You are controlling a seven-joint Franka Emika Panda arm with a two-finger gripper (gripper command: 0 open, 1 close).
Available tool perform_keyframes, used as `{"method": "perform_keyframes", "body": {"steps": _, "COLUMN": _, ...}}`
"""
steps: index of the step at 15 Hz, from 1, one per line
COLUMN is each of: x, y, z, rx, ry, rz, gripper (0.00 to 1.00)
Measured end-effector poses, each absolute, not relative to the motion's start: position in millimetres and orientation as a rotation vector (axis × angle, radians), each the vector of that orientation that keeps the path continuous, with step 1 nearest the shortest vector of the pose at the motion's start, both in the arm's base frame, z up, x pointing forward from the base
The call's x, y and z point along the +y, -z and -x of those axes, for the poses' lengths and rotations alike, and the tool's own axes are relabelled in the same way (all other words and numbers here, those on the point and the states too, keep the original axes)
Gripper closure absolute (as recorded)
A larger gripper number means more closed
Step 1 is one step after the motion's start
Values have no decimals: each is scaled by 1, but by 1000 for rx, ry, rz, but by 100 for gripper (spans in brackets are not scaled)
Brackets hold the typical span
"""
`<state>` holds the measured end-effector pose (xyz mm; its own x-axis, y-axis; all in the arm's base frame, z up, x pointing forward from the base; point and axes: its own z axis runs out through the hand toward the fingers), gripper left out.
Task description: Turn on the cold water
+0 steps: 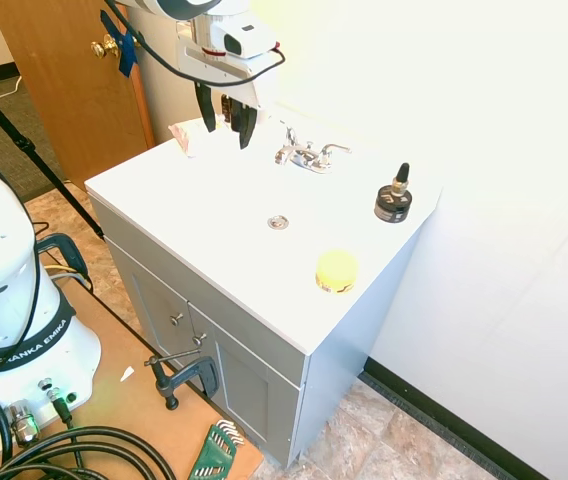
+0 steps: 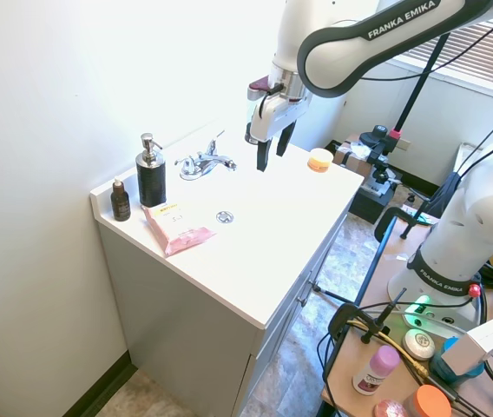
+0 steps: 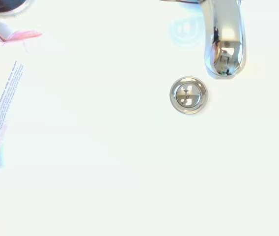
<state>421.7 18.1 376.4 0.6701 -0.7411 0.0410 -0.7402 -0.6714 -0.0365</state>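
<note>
The chrome faucet point(image 1: 307, 156) stands at the back of the white sink top point(image 1: 214, 200), with a lever handle on each side of the spout. The second exterior view shows the faucet point(image 2: 205, 162) against the wall. In the wrist view its spout point(image 3: 223, 39) ends short of the round drain point(image 3: 189, 95). My gripper point(image 1: 226, 122) hangs open above the basin, pointing down. It is beside the faucet and apart from it, touching neither handle. In the second exterior view the gripper point(image 2: 268, 149) is right of the faucet, with nothing between its fingers.
A black pump bottle point(image 1: 394, 200) stands to one side of the faucet, with a small brown bottle point(image 2: 121, 201) beyond it. A pink packet point(image 2: 177, 228) lies on the counter. A yellow round thing point(image 1: 336, 270) sits near the front edge. The drain point(image 1: 278, 222) is mid-basin.
</note>
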Motion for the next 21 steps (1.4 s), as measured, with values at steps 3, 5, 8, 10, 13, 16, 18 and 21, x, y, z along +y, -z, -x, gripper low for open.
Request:
{"method": "perform_keyframes", "body": {"steps": 3, "x": 17, "y": -378, "z": -426, "rx": 1282, "ry": 119, "rz": 2841, "gripper": 0}}
{"method": "perform_keyframes", "body": {"steps": 5, "x": 7, "y": -385, "z": -447, "rx": 1377, "ry": 202, "rz": 2797, "gripper": 0}}
{"method": "perform_keyframes", "body": {"steps": 8, "x": -14, "y": -388, "z": -502, "rx": 1579, "ry": 299, "rz": 2723, "gripper": 0}}
{"method": "perform_keyframes", "body": {"steps": 10, "x": -19, "y": -377, "z": -538, "rx": 1696, "ry": 370, "rz": 2685, "gripper": 0}}
{"method": "perform_keyframes", "body": {"steps": 13, "x": -28, "y": -358, "z": -580, "rx": 1812, "ry": 473, "rz": 2667, "gripper": 0}}
{"method": "perform_keyframes", "body": {"steps": 16, "x": -49, "y": -345, "z": -610, "rx": 1888, "ry": 522, "rz": 2646, "gripper": 0}}
{"method": "perform_keyframes", "body": {"steps": 18, "x": -66, "y": -335, "z": -622, "rx": 1930, "ry": 530, "rz": 2636, "gripper": 0}}
{"method": "perform_keyframes", "body": {"steps": 21, "x": -83, "y": -313, "z": -626, "rx": 1972, "ry": 512, "rz": 2647, "gripper": 0}}
